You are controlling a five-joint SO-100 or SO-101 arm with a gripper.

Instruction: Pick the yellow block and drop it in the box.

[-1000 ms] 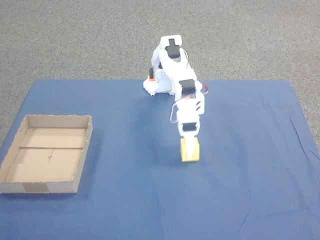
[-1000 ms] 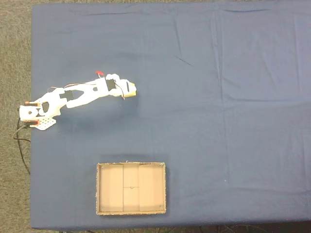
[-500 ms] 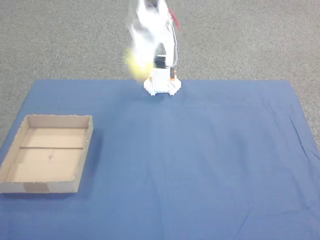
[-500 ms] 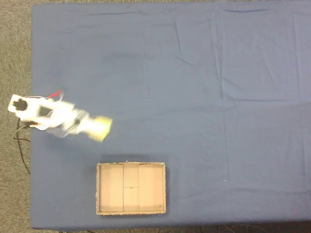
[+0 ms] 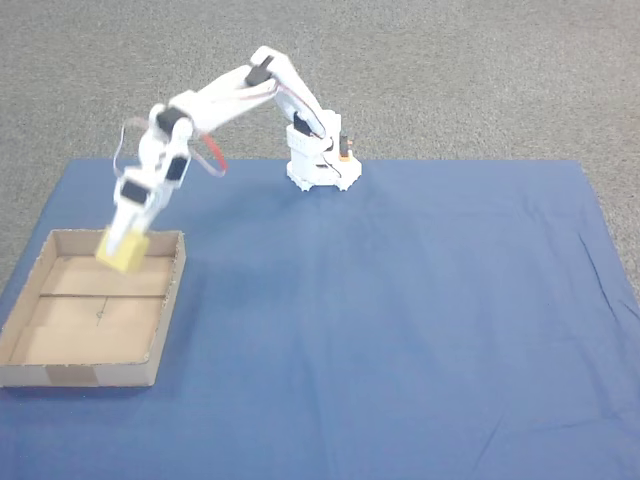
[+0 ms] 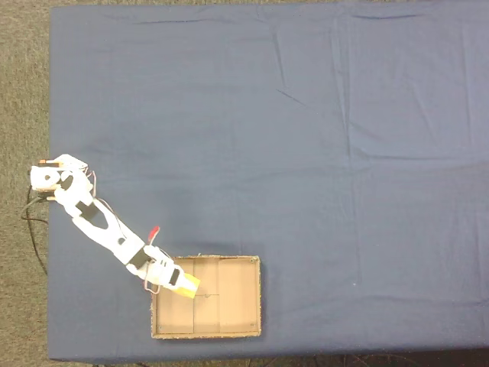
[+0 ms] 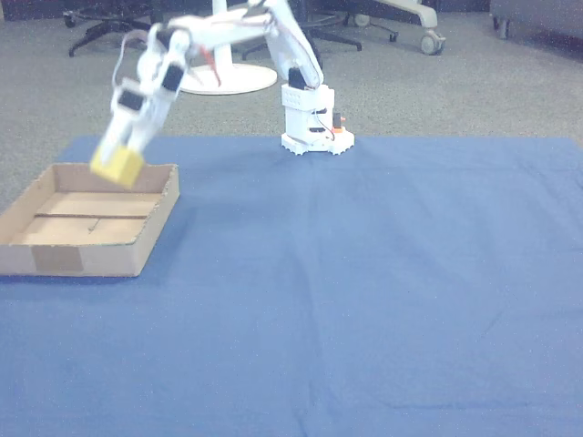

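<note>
The yellow block (image 5: 123,251) (image 6: 187,286) (image 7: 118,165) is a small pale-yellow cube held in the air above the box. My gripper (image 5: 126,240) (image 6: 182,284) (image 7: 122,155) is shut on it, at the end of the white arm stretched out from its base (image 5: 318,165). The box (image 5: 60,352) (image 6: 237,306) (image 7: 55,259) is a shallow brown cardboard tray on the blue cloth. The block hangs over the tray's back part, near the wall closest to the arm, tilted, not touching the floor.
A blue cloth (image 5: 400,320) covers the table, with grey carpet (image 5: 480,70) beyond it. The arm's base (image 6: 47,180) stands at the cloth's edge with cables beside it. Chair and stand legs (image 7: 228,77) are behind the table in the other view.
One second ago the gripper was down on the block at mid-cloth. It lifted the block, swung across in a blur, and now holds it over the box.
</note>
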